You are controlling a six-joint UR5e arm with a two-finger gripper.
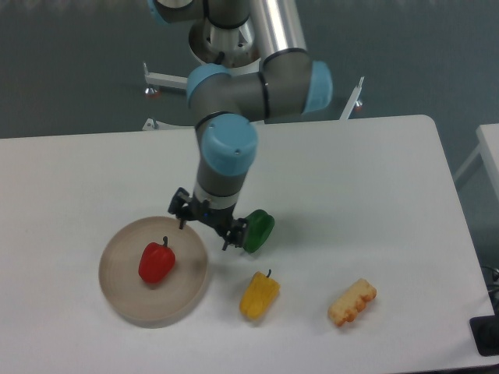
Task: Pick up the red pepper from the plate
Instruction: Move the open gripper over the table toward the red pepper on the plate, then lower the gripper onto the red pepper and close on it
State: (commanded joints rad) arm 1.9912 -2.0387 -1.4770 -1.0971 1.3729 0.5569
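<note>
Pepper, small glossy red plastic (157, 262), left-below our spread, empty tool (204, 227) on round beige plate (117, 298): likely light, rigid, slippery; we'd pinch mid-body.

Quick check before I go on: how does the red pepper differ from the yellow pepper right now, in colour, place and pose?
The red pepper is glossy red; the yellow pepper is yellow. The red pepper lies on the plate; the yellow pepper lies on the bare table, to the plate's right. The red pepper sits left of the gripper; the yellow pepper sits below it and to the right. Both are small toy peppers with short dark stems pointing away from the camera, and neither is held.
</note>
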